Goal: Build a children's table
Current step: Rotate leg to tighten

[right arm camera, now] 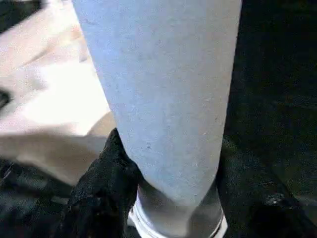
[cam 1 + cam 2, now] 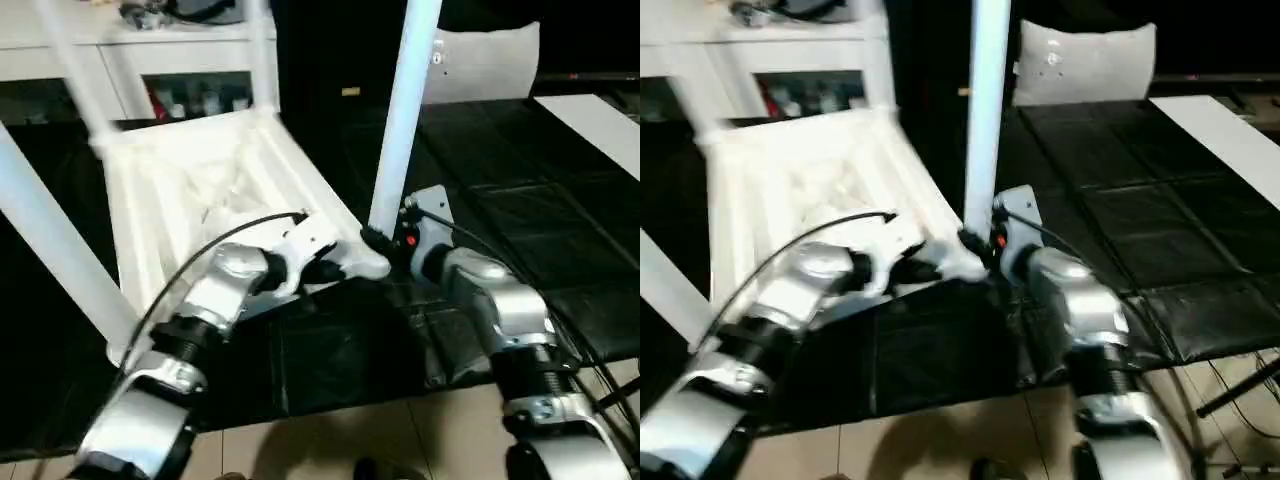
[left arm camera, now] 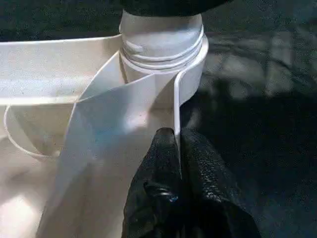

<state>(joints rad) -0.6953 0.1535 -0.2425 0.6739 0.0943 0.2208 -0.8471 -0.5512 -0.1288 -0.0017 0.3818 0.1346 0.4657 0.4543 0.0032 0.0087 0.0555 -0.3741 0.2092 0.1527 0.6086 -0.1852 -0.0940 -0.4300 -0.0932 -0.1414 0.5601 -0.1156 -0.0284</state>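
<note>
Right now the leg point(image 2: 405, 110) stands upright between the right gripper point(image 1: 168, 198) jaws, clamped low at its socket end. Left gripper point(image 3: 176, 163) jaws pinch the tabletop point(image 2: 190, 190) rib just beside that socket.

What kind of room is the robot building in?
Probably a workshop or lab. There's a big work table with a black cover, white shelves holding small things at the back, and a light floor below. The upturned white children's table stands on the black cover.
</note>
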